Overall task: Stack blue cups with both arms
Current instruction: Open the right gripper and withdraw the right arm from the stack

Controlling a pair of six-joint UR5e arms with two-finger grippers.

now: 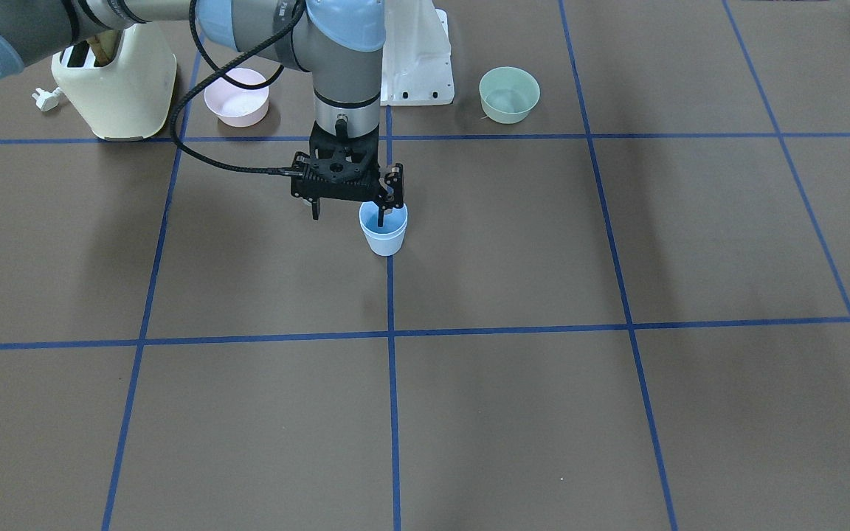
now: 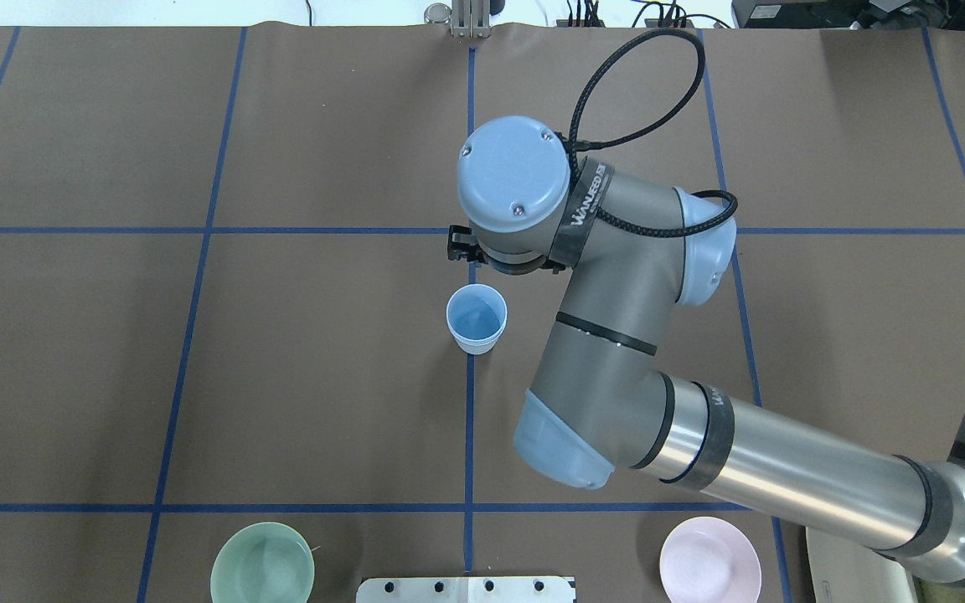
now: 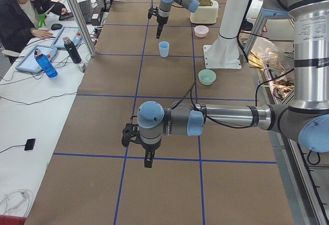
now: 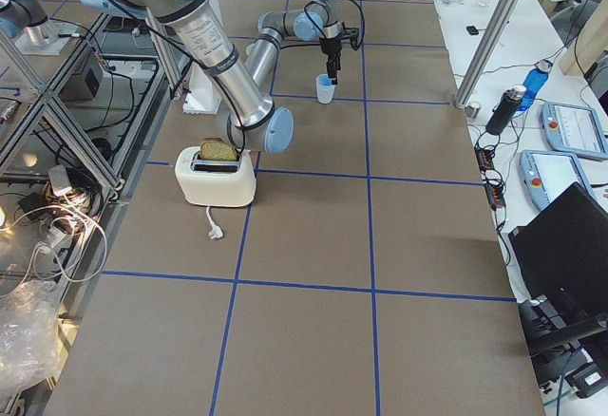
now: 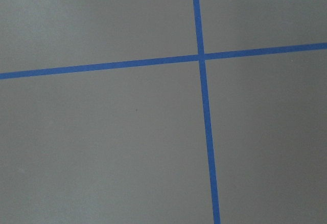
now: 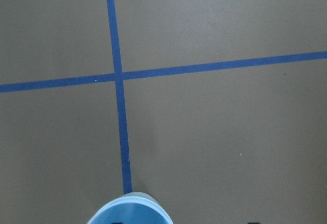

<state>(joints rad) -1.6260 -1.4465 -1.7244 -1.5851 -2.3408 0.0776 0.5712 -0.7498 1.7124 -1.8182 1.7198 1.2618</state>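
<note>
One pale-blue cup [image 1: 384,230] stands upright on the blue tape line at mid-table; it also shows in the overhead view [image 2: 476,319], the left exterior view [image 3: 164,49] and the right exterior view [image 4: 326,88]. No separate second cup shows, and I cannot tell whether one is nested inside. My right gripper [image 1: 349,212] is open and empty just above the cup, with one fingertip [image 1: 383,215] over its mouth and the other off to the side. My left gripper [image 3: 147,155] hangs over bare table far from the cup; I cannot tell whether it is open or shut.
A cream toaster [image 1: 115,81] with a loose plug, a pink bowl [image 1: 237,97] and a pale-green bowl [image 1: 509,94] stand along the robot's side, flanking the white base pedestal [image 1: 417,59]. An operator [image 3: 20,9] sits at a side desk.
</note>
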